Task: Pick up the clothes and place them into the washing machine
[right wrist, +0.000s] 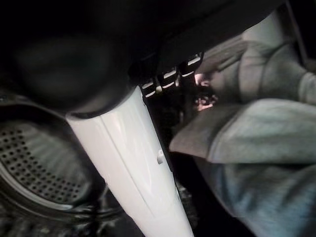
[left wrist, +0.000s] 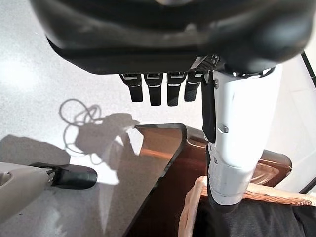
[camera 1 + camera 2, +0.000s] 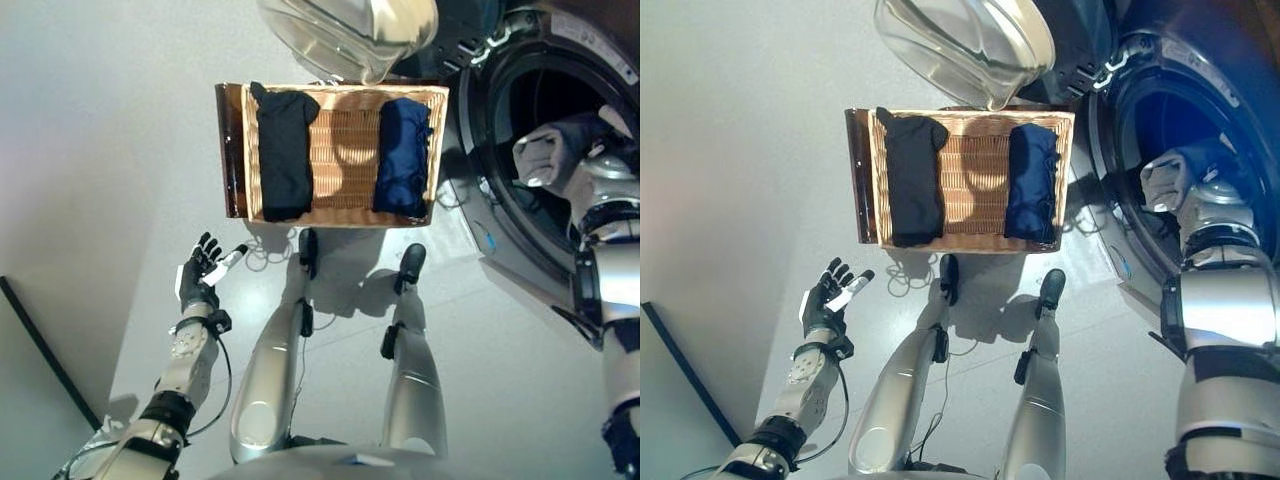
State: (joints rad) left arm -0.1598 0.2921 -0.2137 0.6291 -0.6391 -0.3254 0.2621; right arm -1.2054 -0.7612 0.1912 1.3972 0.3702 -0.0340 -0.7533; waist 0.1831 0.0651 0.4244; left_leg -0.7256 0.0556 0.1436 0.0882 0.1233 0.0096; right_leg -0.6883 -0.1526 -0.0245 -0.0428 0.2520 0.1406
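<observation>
grey garment [image 1: 256, 143] beside open right hand [image 3: 545, 160] fingers, inside washing machine [image 3: 500, 190]

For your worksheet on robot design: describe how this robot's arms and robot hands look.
Both arms are silver-grey with black bands. The left robot hand is dark, with a row of black fingers and a white thumb cover. The right robot hand shows the same dark bulk and white thumb cover.

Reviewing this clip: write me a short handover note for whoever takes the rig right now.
Right hand is at the washing machine opening, fingers open beside a grey garment at the drum mouth; not gripping it.
Left hand hangs open over the floor near the wicker basket, holding nothing.
Left: a black garment and a navy garment, both folded in the basket.
Next: drop the grey one inside, then fetch the other two.
</observation>
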